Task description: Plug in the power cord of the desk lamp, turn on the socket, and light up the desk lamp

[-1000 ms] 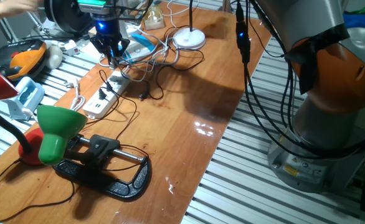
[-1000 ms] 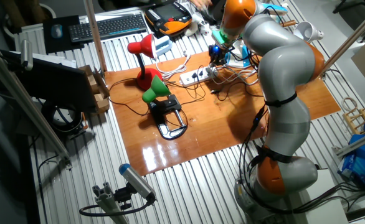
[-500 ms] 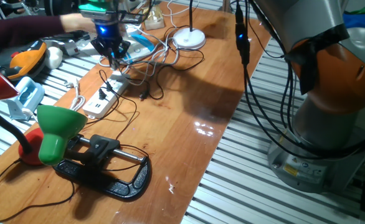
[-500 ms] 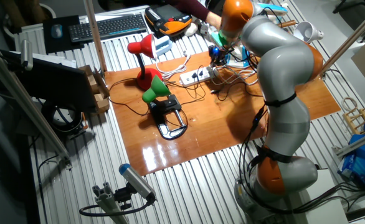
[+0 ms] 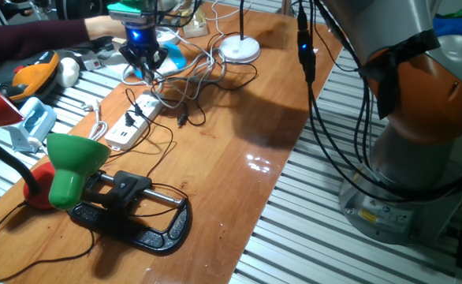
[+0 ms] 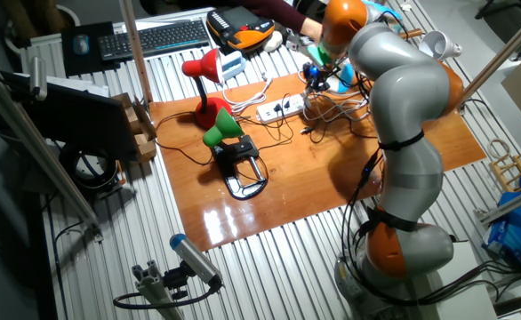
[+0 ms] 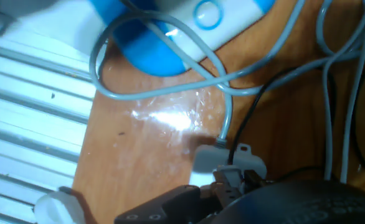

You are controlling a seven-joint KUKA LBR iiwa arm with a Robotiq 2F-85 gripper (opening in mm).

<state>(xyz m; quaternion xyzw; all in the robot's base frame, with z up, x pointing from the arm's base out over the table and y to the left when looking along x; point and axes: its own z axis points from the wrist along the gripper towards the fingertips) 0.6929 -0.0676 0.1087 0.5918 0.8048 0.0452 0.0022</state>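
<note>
Pincer (image 5: 144, 69) hangs above the far end of the socket (image 5: 134, 120), its fingers nearly closed on the white plug (image 7: 208, 159) of the power cord (image 7: 226, 118), which rises from the plug toward 12 o'clock in the hand view. The socket lies along the table (image 5: 239, 150) edge at 9 o'clock, amid tangled cables. The desk lamp (image 5: 240, 49) stands at the table's 12 o'clock end, well apart from the socket. A green lamp (image 5: 73, 162) in a black clamp (image 5: 136, 213) sits at 7 o'clock.
</note>
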